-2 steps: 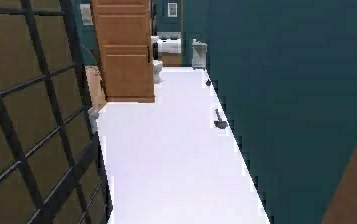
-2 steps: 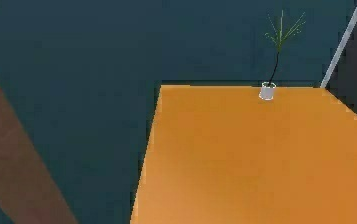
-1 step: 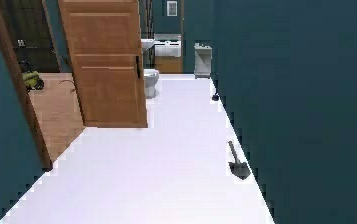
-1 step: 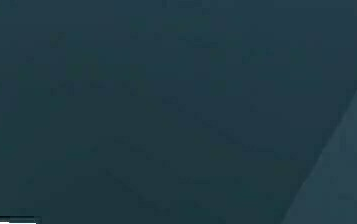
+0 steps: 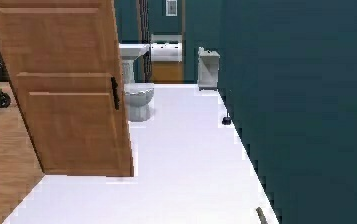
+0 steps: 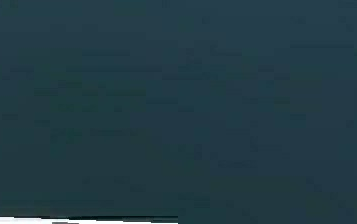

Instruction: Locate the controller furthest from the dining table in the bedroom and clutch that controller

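Nothing about how the robot's own body looks can be told here. Both cameras sit on the robot and look away from it, so no colour, shape, cable, screw or mark of it can be named.

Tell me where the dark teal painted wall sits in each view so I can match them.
Forward view: the dark teal painted wall runs down the picture's right side.
Arm side view: the wall spans left to right, above a thin strip of smooth white floor at the bottom left.
Shared landmark: that floor along the wall's foot.
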